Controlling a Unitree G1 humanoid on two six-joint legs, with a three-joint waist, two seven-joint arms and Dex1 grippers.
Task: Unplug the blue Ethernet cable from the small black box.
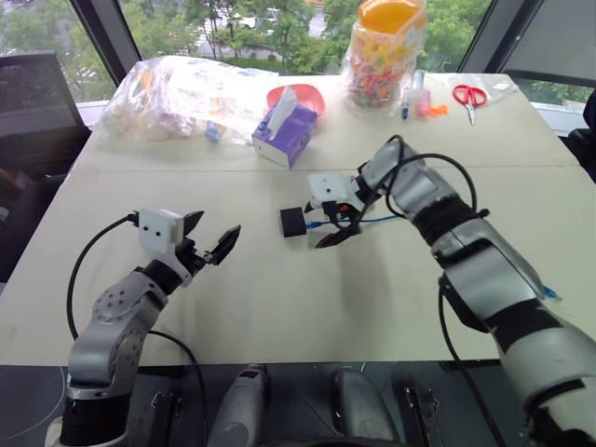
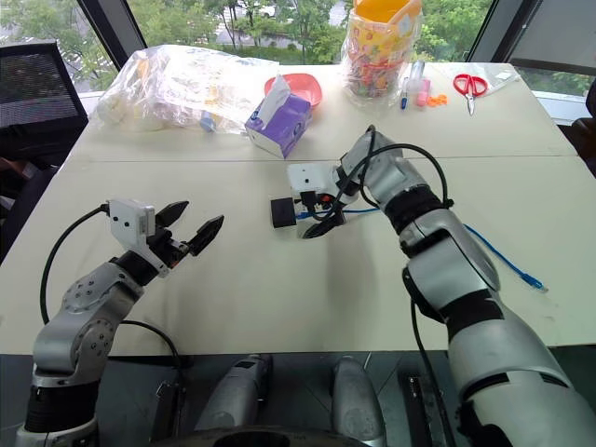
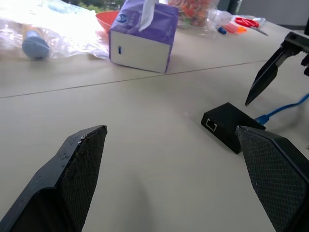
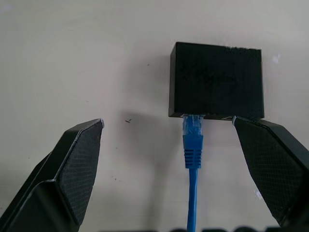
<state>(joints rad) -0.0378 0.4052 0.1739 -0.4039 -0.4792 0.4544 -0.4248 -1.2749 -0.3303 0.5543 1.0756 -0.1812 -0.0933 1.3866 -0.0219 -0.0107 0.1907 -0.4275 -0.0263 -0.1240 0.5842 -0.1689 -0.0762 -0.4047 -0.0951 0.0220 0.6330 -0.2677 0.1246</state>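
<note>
The small black box (image 1: 293, 222) lies flat near the middle of the table (image 1: 279, 307). The blue Ethernet cable (image 4: 193, 159) is plugged into the side of the small black box (image 4: 217, 79) that faces my right gripper (image 4: 166, 123). From there the cable (image 2: 507, 261) trails away under my right arm to a loose plug near the table's right edge. My right gripper (image 1: 328, 226) hangs open just above the cable beside the box, its fingers either side of the plug and touching nothing. My left gripper (image 1: 212, 235) is open and empty, left of the small black box (image 3: 227, 126) and pointing toward it.
A purple tissue box (image 1: 287, 130) stands behind the black box. Farther back are a clear plastic bag of items (image 1: 186, 93), a red bowl (image 1: 303, 96), a jar of colourful bits (image 1: 386, 51) and red scissors (image 1: 470, 96). A black chair (image 1: 37, 102) stands off the table's left side.
</note>
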